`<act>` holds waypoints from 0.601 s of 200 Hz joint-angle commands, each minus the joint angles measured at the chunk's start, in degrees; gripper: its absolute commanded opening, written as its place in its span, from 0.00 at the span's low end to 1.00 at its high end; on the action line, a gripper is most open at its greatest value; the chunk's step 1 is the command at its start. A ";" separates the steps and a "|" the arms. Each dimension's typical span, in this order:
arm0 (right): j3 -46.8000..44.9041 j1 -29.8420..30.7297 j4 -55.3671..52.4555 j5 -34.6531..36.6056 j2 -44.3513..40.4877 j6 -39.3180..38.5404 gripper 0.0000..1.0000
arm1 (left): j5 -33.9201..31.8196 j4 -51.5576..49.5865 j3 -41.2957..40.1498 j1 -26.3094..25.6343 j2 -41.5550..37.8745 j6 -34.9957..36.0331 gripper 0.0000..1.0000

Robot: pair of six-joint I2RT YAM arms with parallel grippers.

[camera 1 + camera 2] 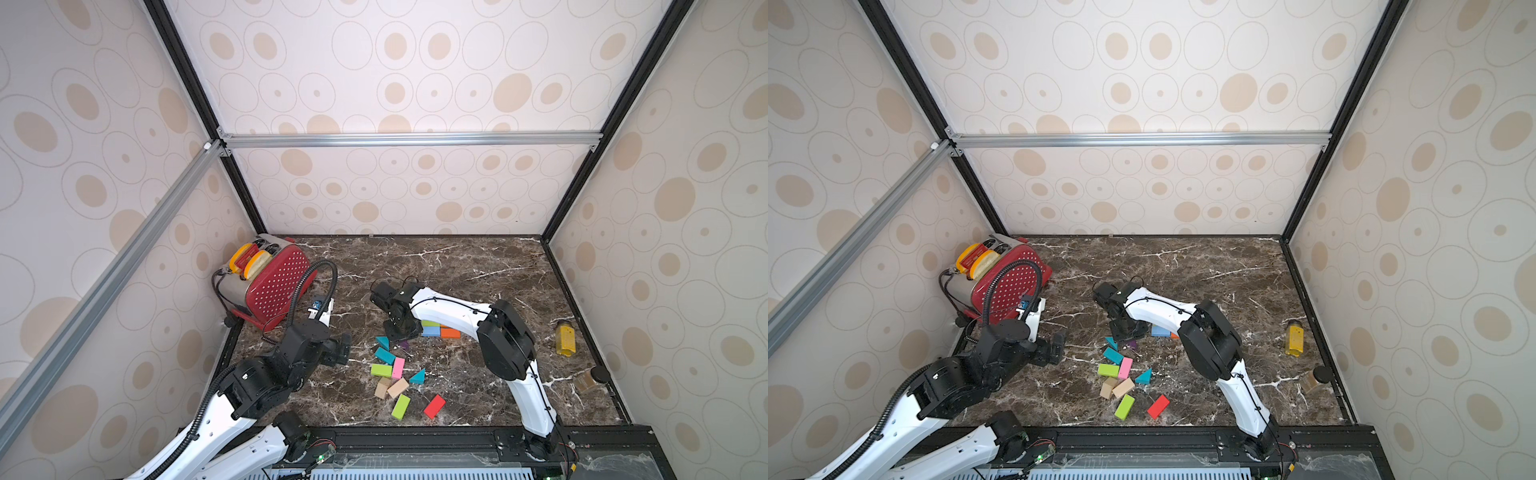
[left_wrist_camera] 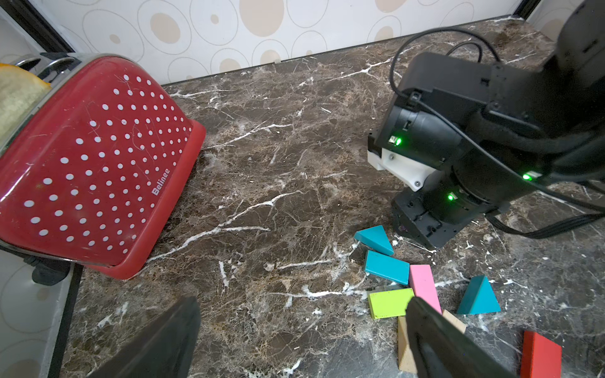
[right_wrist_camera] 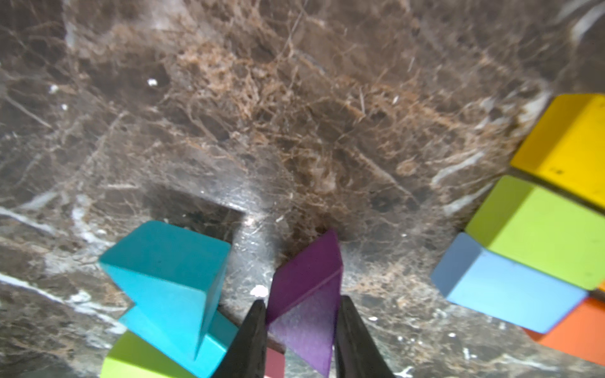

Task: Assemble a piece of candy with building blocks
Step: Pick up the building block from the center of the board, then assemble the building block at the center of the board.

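My right gripper (image 3: 302,301) is shut on a purple wedge (image 3: 304,281), one black finger on each side; in a top view it (image 1: 401,332) points down over that wedge (image 1: 404,344). Beside it lie a teal wedge (image 3: 163,271) and a tight group of yellow (image 3: 566,147), green (image 3: 537,232), blue (image 3: 510,291) and orange (image 3: 576,333) building blocks. More loose blocks lie nearer the front: teal (image 1: 384,355), pink (image 1: 398,367), green (image 1: 381,370), tan (image 1: 397,387) and red (image 1: 434,406). My left gripper (image 2: 302,311) is open and empty, left of the pile (image 1: 343,349).
A red polka-dotted toaster (image 1: 276,286) stands at the back left, close to the left arm. A yellow jar (image 1: 565,340) and a dark-lidded jar (image 1: 590,380) sit along the right edge. Walls enclose the marble table (image 1: 457,270) on three sides.
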 commanded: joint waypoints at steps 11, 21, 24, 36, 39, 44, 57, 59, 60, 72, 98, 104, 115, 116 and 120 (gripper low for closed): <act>3.32 -0.94 -2.77 6.38 -4.66 -12.24 0.28 | -0.40 0.05 0.36 0.33 -0.11 0.00 0.99; 3.39 -1.76 -2.84 8.27 -6.37 -18.14 0.28 | -0.41 0.05 0.30 0.33 -0.26 -0.02 0.99; 3.13 -2.04 -2.63 8.77 -6.93 -20.10 0.28 | -0.41 0.06 0.30 0.31 -0.26 -0.02 0.99; 1.35 -3.76 -1.56 9.86 -9.62 -27.67 0.28 | -0.36 0.13 0.35 0.30 -0.33 -0.02 0.99; 0.55 -4.44 -0.93 9.41 -10.54 -30.06 0.28 | -0.41 0.06 0.35 0.32 -0.31 -0.02 0.99; -0.78 -5.46 0.37 8.72 -11.89 -33.44 0.28 | -0.40 0.06 0.31 0.31 -0.27 -0.02 0.99; -4.70 -8.99 4.10 9.15 -15.28 -38.58 0.28 | -0.24 0.06 0.35 0.30 -0.52 -0.02 0.99; -5.04 -9.66 4.53 8.88 -15.61 -39.27 0.27 | -0.20 0.12 0.34 0.32 -0.53 -0.02 0.99; -5.18 -9.96 4.76 8.60 -15.75 -39.61 0.27 | -0.17 0.13 0.32 0.28 -0.53 -0.02 0.99; -6.29 -13.85 6.49 4.61 -17.47 -43.89 0.27 | -0.17 0.14 0.33 0.32 -0.51 0.06 0.99; -9.36 -18.59 12.34 3.23 -20.07 -59.31 0.26 | 0.09 0.22 0.32 0.30 -0.56 0.07 0.99; -9.60 -19.26 13.29 3.21 -20.01 -62.48 0.25 | -0.02 0.20 0.30 0.32 -0.53 0.08 0.99; -9.99 -20.05 15.49 4.55 -19.28 -66.66 0.23 | -0.06 0.23 0.31 0.32 -0.40 0.15 0.99; -9.94 -20.08 15.65 4.76 -19.17 -66.97 0.23 | -0.06 0.22 0.30 0.32 -0.38 0.15 0.99; -9.78 -20.18 15.90 5.56 -18.65 -68.52 0.21 | -0.06 0.22 0.31 0.31 -0.39 0.15 0.99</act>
